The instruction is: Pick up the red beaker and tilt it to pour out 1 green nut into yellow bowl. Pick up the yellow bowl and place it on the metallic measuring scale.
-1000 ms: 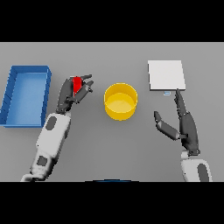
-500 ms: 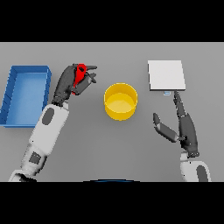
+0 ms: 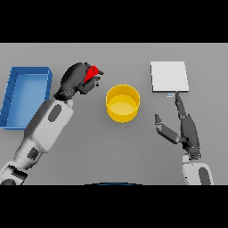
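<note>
My left hand (image 3: 75,80) is shut on the red beaker (image 3: 91,73), held above the table and tipped toward the right, left of the yellow bowl (image 3: 122,103). Most of the beaker is hidden by the fingers; no green nut shows. The yellow bowl stands at the table's middle, apart from both hands. The metallic measuring scale (image 3: 169,76), a flat pale square, lies at the back right. My right hand (image 3: 186,129) rests open below the scale, fingers straight and pointing toward it.
A blue rectangular bin (image 3: 26,95) sits at the left side of the grey table, beside my left forearm.
My left hand has lifted the red beaker, carried it rightward toward the bowl and begun tilting it. The right hand has stayed put.
</note>
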